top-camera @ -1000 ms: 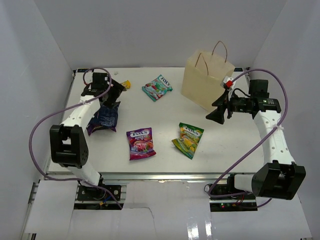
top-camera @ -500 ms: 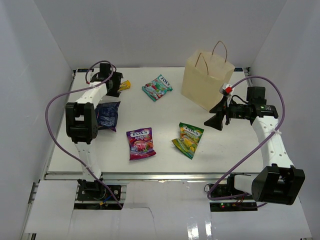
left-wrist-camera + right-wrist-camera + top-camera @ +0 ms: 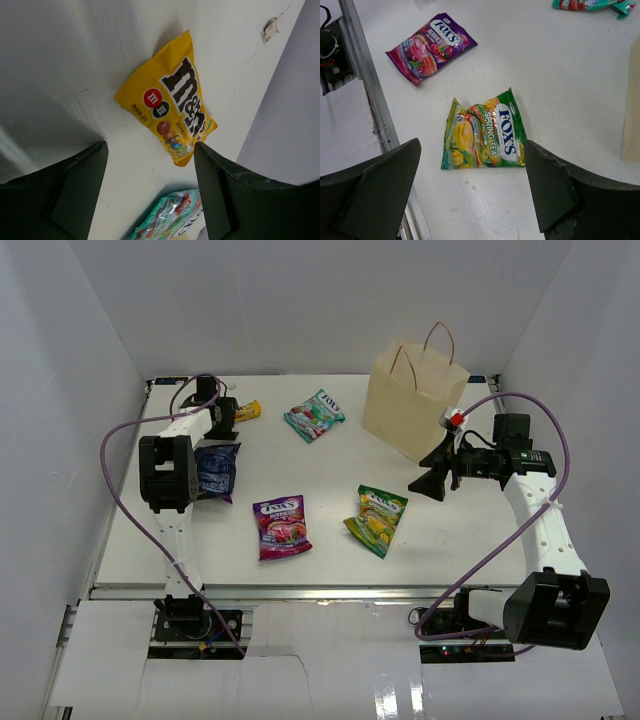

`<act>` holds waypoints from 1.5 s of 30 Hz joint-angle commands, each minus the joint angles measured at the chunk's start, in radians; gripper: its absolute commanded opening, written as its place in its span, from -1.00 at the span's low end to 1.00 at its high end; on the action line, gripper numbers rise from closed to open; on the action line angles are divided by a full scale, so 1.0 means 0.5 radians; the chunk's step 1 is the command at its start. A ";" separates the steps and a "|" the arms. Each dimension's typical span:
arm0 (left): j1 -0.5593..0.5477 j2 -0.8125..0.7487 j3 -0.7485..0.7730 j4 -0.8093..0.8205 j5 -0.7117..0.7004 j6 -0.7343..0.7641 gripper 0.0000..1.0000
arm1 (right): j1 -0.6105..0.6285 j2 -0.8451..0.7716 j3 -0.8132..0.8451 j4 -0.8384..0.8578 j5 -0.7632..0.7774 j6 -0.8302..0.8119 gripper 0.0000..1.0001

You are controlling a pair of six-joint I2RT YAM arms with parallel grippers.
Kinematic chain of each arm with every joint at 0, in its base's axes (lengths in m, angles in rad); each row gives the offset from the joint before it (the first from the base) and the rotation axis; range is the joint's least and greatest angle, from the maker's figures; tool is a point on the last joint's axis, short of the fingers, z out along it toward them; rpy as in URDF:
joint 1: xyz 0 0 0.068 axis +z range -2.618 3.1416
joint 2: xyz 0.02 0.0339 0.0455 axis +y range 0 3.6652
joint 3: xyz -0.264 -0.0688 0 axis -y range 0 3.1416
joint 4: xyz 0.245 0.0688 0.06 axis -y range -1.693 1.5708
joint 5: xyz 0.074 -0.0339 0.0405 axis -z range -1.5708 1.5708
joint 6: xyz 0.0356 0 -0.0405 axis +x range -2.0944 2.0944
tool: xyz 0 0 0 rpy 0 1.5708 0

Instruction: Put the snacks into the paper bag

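Note:
The tan paper bag [image 3: 414, 405] stands upright at the back right. My left gripper [image 3: 228, 412] is open and empty at the back left, with the yellow bar [image 3: 248, 410] just ahead of its fingertips. In the left wrist view the yellow bar [image 3: 167, 112] lies flat beyond my open gripper [image 3: 150, 150], with the teal packet [image 3: 170, 215] at the bottom edge. My right gripper [image 3: 432, 480] is open and empty beside the bag, above the green-yellow packet [image 3: 485, 132]. The dark blue [image 3: 213, 470], purple [image 3: 281, 525], green-yellow [image 3: 376, 518] and teal [image 3: 314, 415] packets lie on the table. I cannot make out the red pouch.
White walls close the table [image 3: 330, 470] on the left, back and right. A metal rail [image 3: 367, 90] runs along the near edge. Purple cables loop out from both arms. The purple packet [image 3: 430, 45] lies near that rail.
The left arm has folded back towards the far left corner, uncovering the dark blue packet, and its gripper now faces the yellow bar. The right gripper has dropped slightly towards the near side.

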 commanded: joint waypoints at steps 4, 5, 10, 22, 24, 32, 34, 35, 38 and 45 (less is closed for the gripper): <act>0.035 0.136 0.213 0.034 0.094 -0.072 0.43 | -0.006 0.015 0.063 -0.078 0.015 -0.030 0.79; 0.035 0.158 0.259 0.034 0.109 -0.072 0.40 | -0.006 0.018 0.072 -0.090 0.009 -0.037 0.79; 0.103 0.237 0.314 0.034 0.149 -0.060 -0.03 | -0.003 0.045 0.121 -0.164 0.008 -0.092 0.79; 0.155 -0.008 0.149 0.555 0.572 0.578 -0.72 | 0.034 0.064 0.232 -0.360 -0.102 -0.282 0.78; 0.155 -0.142 0.063 0.660 0.740 0.746 -0.75 | 0.074 0.055 0.232 -0.336 -0.117 -0.270 0.78; 0.021 -0.860 -0.706 1.009 1.238 1.096 -0.85 | 0.524 0.088 0.269 0.072 0.177 0.279 0.75; -0.084 -1.153 -1.036 1.086 1.339 1.176 -0.86 | 0.617 0.119 0.303 0.230 0.226 0.548 0.74; -0.121 -1.259 -1.154 1.120 1.361 1.191 -0.86 | 0.644 0.155 0.312 0.295 0.238 0.662 0.74; -0.323 -1.693 -1.589 1.154 1.330 1.289 -0.87 | 0.748 0.199 0.309 0.611 0.397 1.202 0.74; -0.862 -2.504 -2.298 1.157 1.039 1.213 -0.88 | 0.967 0.315 0.254 0.967 0.266 1.755 0.75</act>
